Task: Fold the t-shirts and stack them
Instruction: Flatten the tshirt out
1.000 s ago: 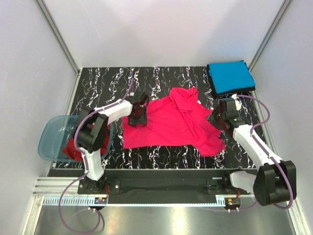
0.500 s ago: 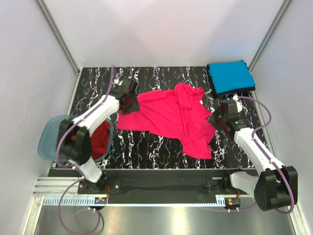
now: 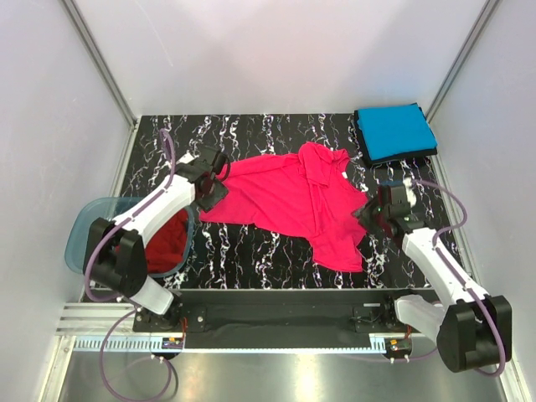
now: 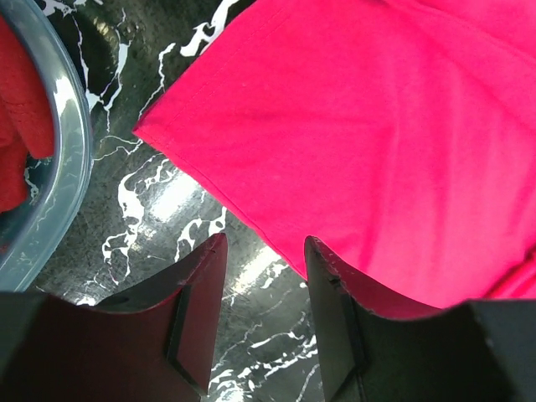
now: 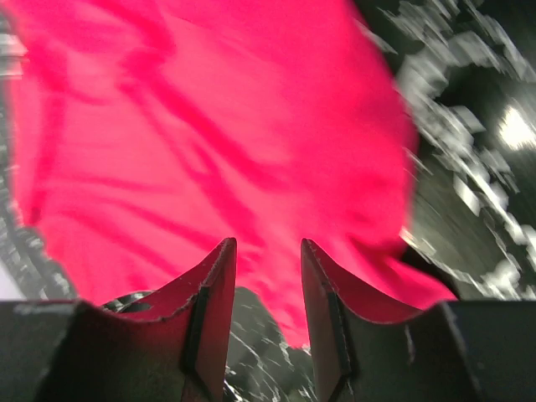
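The bright pink-red t-shirt (image 3: 285, 199) lies spread and wrinkled on the black marble table (image 3: 251, 260). My left gripper (image 3: 211, 189) is open and empty just off the shirt's left edge; in the left wrist view (image 4: 264, 251) bare table shows between its fingers and the shirt (image 4: 377, 142) lies beyond. My right gripper (image 3: 373, 214) is open at the shirt's right edge, and its wrist view (image 5: 268, 251) shows the shirt (image 5: 209, 142) just ahead. The blue t-shirt (image 3: 394, 131) lies folded at the back right on a dark one (image 3: 406, 157). The darker red t-shirt (image 3: 166, 240) is in the tub.
The translucent blue-grey tub (image 3: 84, 239) stands at the table's left edge, its rim close to my left gripper in the left wrist view (image 4: 71, 167). White walls enclose the table on three sides.
My left gripper dragged the pink-red shirt's left edge back and left, let go and drew back towards the tub. The right gripper shifted slightly nearer. The shirt now lies skewed.
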Controlling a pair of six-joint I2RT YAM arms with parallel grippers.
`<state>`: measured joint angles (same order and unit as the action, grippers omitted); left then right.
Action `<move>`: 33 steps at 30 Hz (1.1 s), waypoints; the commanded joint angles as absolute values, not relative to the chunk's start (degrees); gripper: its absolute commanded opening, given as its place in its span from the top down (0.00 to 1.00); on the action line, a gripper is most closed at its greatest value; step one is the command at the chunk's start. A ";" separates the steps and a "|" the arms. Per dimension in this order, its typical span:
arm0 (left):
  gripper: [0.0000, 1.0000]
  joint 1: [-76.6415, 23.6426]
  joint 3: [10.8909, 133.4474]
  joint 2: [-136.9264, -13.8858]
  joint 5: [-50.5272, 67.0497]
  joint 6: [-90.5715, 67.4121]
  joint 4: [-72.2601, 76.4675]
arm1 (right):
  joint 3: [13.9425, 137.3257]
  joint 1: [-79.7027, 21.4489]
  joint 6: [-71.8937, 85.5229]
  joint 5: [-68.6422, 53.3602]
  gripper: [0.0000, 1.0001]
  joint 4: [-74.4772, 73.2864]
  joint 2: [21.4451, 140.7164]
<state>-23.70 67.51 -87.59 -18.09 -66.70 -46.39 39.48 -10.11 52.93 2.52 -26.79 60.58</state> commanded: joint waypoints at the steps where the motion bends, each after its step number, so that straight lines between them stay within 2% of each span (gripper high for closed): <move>1: 0.53 -24.70 68.91 -88.24 -21.70 -68.03 -45.62 | 33.76 -9.76 63.54 6.13 0.57 -33.49 58.45; 6: 0.53 -24.87 70.13 -90.79 -21.36 -65.13 -45.53 | 36.20 -7.04 58.46 16.08 0.56 -31.65 63.27; 10: 0.52 -25.05 71.28 -91.76 -21.00 -62.67 -45.44 | 41.04 -5.10 54.59 19.24 0.55 -30.06 74.23; 13: 0.51 -24.96 71.19 -91.32 -22.06 -61.97 -45.44 | 43.24 -4.66 52.91 17.06 0.55 -26.73 79.61; 19: 0.51 -24.96 69.61 -90.18 -25.39 -61.00 -45.26 | 39.12 -4.66 50.89 13.10 0.59 -17.23 80.51; 20: 0.51 -25.05 69.09 -90.18 -25.75 -61.00 -45.18 | 38.94 -4.75 50.63 13.10 0.61 -16.36 80.68; 23: 0.51 -25.05 68.47 -90.70 -25.93 -61.00 -44.74 | 39.11 -4.48 49.49 13.09 0.80 -16.00 81.91; 24: 0.51 -25.05 68.47 -91.40 -25.75 -60.91 -44.65 | 39.37 -4.22 49.13 13.10 0.87 -16.00 82.00; 25: 0.51 -25.05 68.64 -91.84 -25.23 -60.65 -44.74 | 39.81 -4.04 48.52 13.27 1.00 -16.00 81.65; 33: 0.51 -25.05 69.00 -93.08 -26.54 -59.85 -44.21 | 45.26 -3.69 43.07 24.60 1.00 -25.13 71.90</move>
